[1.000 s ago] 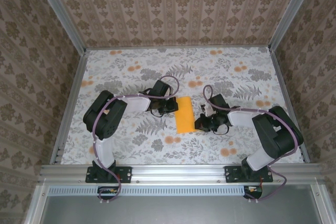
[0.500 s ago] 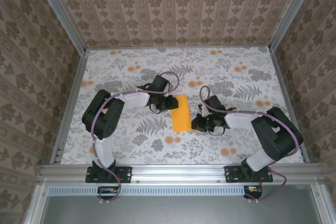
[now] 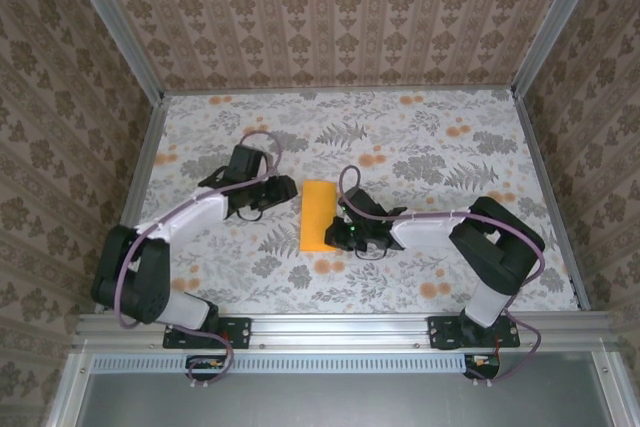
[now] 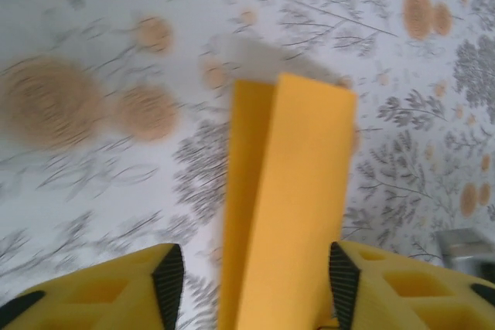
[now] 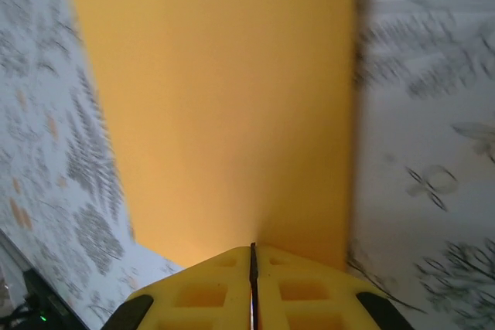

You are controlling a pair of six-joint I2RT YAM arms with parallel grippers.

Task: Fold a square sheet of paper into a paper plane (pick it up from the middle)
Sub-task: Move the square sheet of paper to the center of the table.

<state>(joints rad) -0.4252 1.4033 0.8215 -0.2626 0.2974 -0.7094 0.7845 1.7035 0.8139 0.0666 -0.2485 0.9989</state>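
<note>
My right fingers [image 5: 216, 287] are clenched on one edge of the sheet [image 3: 320, 215], which is doubled into a long strip and sits mid-surface [image 3: 430, 137] between the two arms. My left fingers [image 4: 168, 277] stand released, raised off to the left of the strip, not pinching it. To crease well, I judge I should hold the right grip firm, line up the layers' edges, then press slowly along the fold, watching for slip.

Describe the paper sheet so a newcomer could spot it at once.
On the floral cloth, look mid-table between the left tool and right tool. The sheet of paper there is a narrow folded strip, plain solid orange-yellow with straight edges, unlike the cloth's small mottled orange flower spots.
</note>
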